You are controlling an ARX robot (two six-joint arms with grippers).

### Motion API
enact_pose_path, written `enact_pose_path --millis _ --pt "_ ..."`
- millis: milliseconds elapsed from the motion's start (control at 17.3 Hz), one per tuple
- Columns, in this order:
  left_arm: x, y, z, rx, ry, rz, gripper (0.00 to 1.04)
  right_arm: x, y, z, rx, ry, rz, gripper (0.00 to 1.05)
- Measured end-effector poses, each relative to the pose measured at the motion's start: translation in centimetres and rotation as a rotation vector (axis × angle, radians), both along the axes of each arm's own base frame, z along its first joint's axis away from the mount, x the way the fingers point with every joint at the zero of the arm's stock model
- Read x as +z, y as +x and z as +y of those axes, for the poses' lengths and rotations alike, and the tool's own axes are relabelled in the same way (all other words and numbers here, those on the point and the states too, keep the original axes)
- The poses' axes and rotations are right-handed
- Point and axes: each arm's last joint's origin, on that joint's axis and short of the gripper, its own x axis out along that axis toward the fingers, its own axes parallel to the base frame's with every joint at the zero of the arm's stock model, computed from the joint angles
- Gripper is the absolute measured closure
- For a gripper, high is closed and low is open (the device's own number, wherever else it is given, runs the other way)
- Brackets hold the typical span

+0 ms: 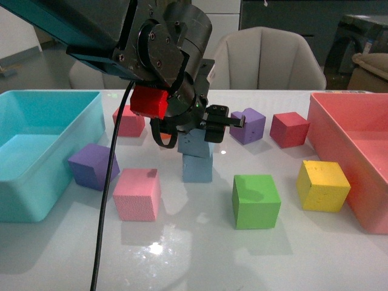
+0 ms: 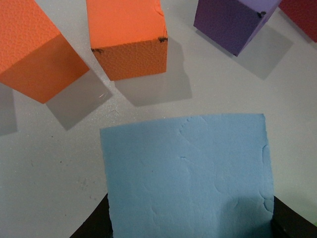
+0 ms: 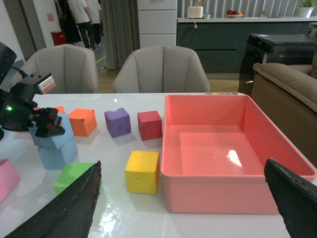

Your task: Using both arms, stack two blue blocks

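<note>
- At the middle of the counter (image 1: pixel 200 260), the lower blue block (image 1: pixel 197 170) stands pale, dusty and matte. The upper blue block (image 1: pixel 193 147) sits on top of it. The stack is between a pink cube (image 1: pixel 137 194) and a green cube (image 1: pixel 256 201).
- The left fingers (image 2: pixel 91 229) clamp the upper blue block by its sides. In the left wrist view they show as black wedges at two corners of its face.
- That same view shows the foam close up, with faint creases and a nicked edge. Two orange cubes (image 2: pixel 129 39) and a purple cube (image 2: pixel 230 22) lie beyond it.
- From the front, the black wrist of the left arm (image 1: pixel 170 54) covers only the top of the upper blue block.
- The right wrist view shows the stack from the side, with the top cube twisted out of line with the one beneath.
- The right fingers (image 3: pixel 74 208) are spread wide and hold nothing. They are well apart from the stack, and a coral bin (image 3: pixel 213 97) and a yellow cube (image 3: pixel 142 171) show between them.
</note>
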Motion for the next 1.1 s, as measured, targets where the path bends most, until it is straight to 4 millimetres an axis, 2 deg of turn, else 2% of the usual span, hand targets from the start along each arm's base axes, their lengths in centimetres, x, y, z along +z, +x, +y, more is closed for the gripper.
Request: enact_pose_path --millis 174,405,463,579,811,985,1101 --pt "-0.1 0.0 -0.1 0.005 0.007 0.006 0.55 0.0 0.0 0.0 0.000 0.000 0.000 0.06" --pt "0.0 0.0 -0.3 0.004 0.003 0.004 0.12 0.0 0.0 0.0 0.000 0.000 0.000 0.06" --pt "0.0 0.0 -0.3 0.005 0.003 0.002 0.05 0.0 0.0 0.0 0.000 0.000 0.000 0.06" --pt "0.2 0.1 -0.4 0.003 -0.007 -0.019 0.07 0.0 0.0 0.0 0.000 0.000 0.000 0.06" --pt "3.4 -0.4 -0.7 -0.009 -0.049 -0.105 0.07 0.0 0.0 0.0 0.000 0.000 0.000 0.06" --pt "6.0 -1.2 -0.7 -0.017 -0.092 -0.184 0.07 0.0 0.0 0.0 0.000 0.000 0.000 0.06" --pt "9.1 -2.8 -0.4 -0.017 -0.154 -0.318 0.07 0.0 0.0 0.0 0.000 0.000 0.000 0.06"
